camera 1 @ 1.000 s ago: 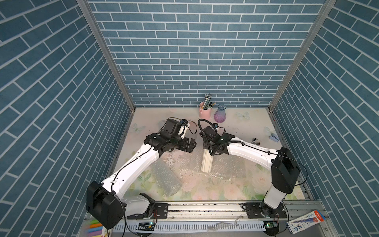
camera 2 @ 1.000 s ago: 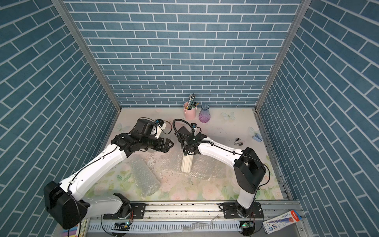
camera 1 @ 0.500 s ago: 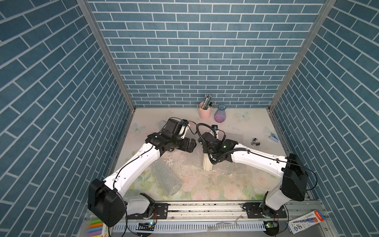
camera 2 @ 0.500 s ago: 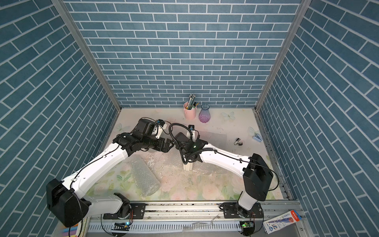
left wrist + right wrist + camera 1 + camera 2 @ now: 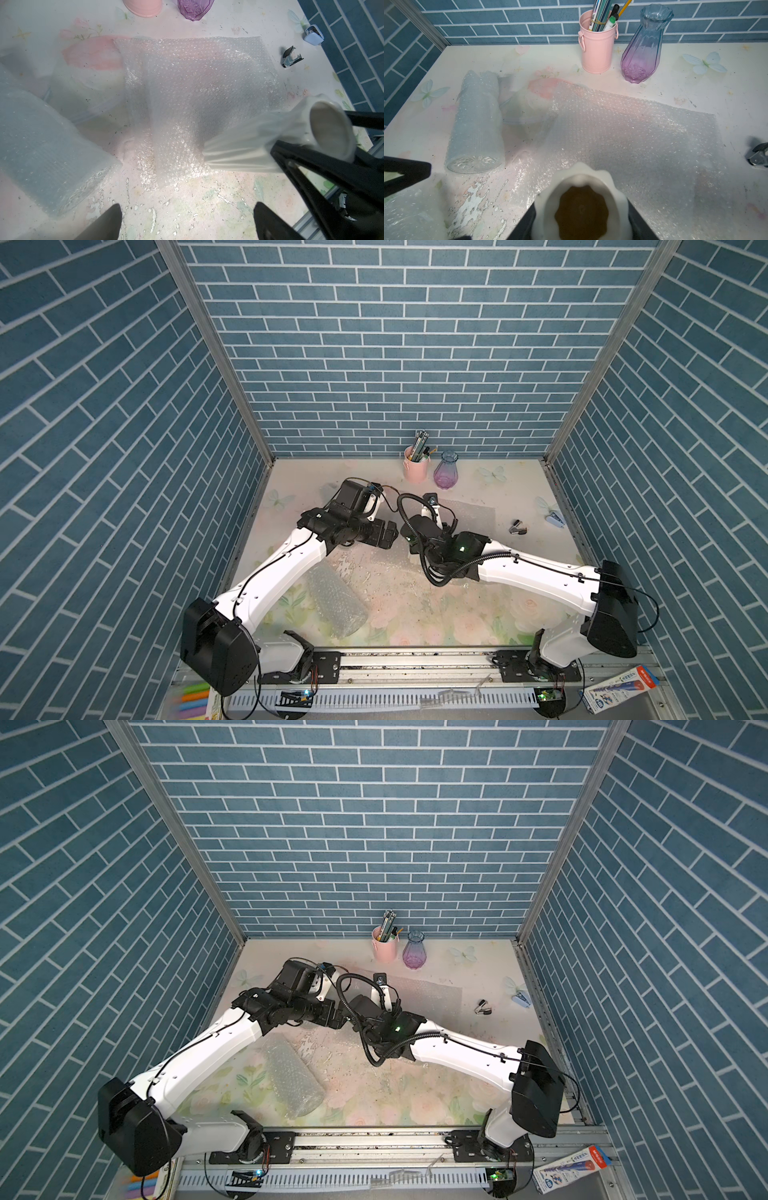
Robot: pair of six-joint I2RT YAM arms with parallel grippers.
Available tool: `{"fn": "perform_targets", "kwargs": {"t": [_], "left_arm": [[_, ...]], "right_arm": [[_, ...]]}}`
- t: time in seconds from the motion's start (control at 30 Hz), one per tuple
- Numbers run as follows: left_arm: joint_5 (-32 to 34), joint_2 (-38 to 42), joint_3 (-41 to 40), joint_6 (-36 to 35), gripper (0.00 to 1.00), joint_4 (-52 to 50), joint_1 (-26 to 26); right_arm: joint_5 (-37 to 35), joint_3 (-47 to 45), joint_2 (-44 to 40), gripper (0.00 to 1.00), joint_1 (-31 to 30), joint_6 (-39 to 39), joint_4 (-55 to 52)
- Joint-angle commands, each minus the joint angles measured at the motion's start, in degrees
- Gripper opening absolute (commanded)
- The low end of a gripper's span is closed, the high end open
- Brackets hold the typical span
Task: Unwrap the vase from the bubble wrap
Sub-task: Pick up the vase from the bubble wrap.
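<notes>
My right gripper (image 5: 581, 218) is shut on the neck of a white ribbed vase (image 5: 583, 170), one black finger on each side of the rim. In the left wrist view the bare vase (image 5: 259, 141) leans with its foot at the edge of a flat bubble wrap (image 5: 197, 93) sheet. In both top views the right gripper (image 5: 415, 549) covers the vase. My left gripper (image 5: 188, 218) is open over bare table just left of it, also the left gripper (image 5: 390, 535).
A bubble-wrapped roll (image 5: 475, 128) with a clear glass base at its end lies beside the sheet. Another roll (image 5: 336, 605) lies front left. A pink pen cup (image 5: 415, 466) and purple glass vase (image 5: 445, 475) stand at the back wall. A staple remover (image 5: 517, 527) lies right.
The right arm has lowered and stretched out, carrying the white vase a little toward the left gripper, so the wrist now covers it from above. The left arm has barely moved.
</notes>
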State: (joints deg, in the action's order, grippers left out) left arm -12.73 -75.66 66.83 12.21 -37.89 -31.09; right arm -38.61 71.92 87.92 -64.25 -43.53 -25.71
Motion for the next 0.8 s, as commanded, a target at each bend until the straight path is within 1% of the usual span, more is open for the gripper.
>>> {"fn": "perform_targets", "kwargs": {"t": [0.0,0.23,0.43,0.57,0.77], "left_arm": [[0.4,-0.4,0.1,-0.1,0.99,-0.9,0.3],[0.3,-0.7,0.2,-0.1,1.00,-1.0,0.3],[-0.7,-0.2,-0.1,-0.4,1.00,-0.4,0.2],[-1.0,-0.1,-0.1,-0.4,1.00,-0.4,0.3],[-1.4,-0.2,0.0,-0.4,1.00,-0.3,0.3]], "right_arm": [[-4.7,0.5,-2.7,0.31,-0.2,2.6,3.0],[-7.9,0.9,-4.4,0.33,0.1,8.1,5.3],[-8.6,0.0,-5.0,0.33,2.8,13.8,9.4],[-7.8,-1.9,-5.5,0.33,6.1,17.4,13.8],[-2.7,-6.3,-6.1,0.34,13.5,22.9,23.3]]}}
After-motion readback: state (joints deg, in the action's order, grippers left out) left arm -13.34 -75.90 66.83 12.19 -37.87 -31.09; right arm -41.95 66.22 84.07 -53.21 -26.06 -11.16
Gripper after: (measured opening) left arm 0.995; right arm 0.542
